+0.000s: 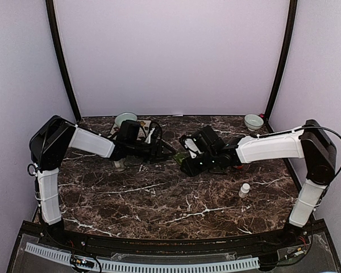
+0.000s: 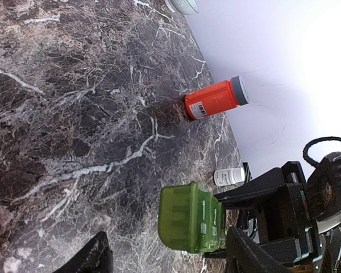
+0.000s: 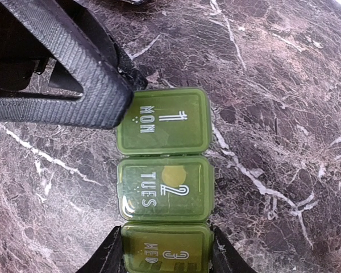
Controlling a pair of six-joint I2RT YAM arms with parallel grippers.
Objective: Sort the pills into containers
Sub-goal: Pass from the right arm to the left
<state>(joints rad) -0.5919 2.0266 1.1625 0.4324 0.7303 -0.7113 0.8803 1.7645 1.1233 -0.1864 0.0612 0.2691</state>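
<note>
**Top external view.** Two arms meet over the middle of the marble table [image 1: 159, 205]. The left gripper [image 1: 162, 149] and the right gripper [image 1: 186, 162] face each other, with one green pill organiser [image 1: 179, 159] between them above the tabletop. There are two bowls at the far edge, a left bowl [image 1: 125, 119] and a right bowl [image 1: 253, 121]. One white bottle [image 1: 245, 190] stands upright, well apart from the grippers, near the right arm.

**Left wrist view.** The left gripper [image 2: 167, 244] is released. Its two fingers [image 2: 94, 259] stand wide apart, with the end of the pill organiser [image 2: 190, 219] between them. Two bottles are visible. One orange bottle [image 2: 216, 98] with a grey cap stands upright, and the white bottle [image 2: 229, 176] stands beyond the organiser.

**Right wrist view.** Three compartments of the pill organiser [image 3: 165, 165] are in view, marked 1 MON, 2 TUES and 3 WED, and all three lids are closed. One yellow pill [image 3: 171, 173] shows through the TUES lid. The right gripper [image 3: 165, 253] grasps the organiser, one finger on each side of the WED compartment. One ribbed finger of the left gripper [image 3: 74, 85] touches the corner of the MON lid.
</note>
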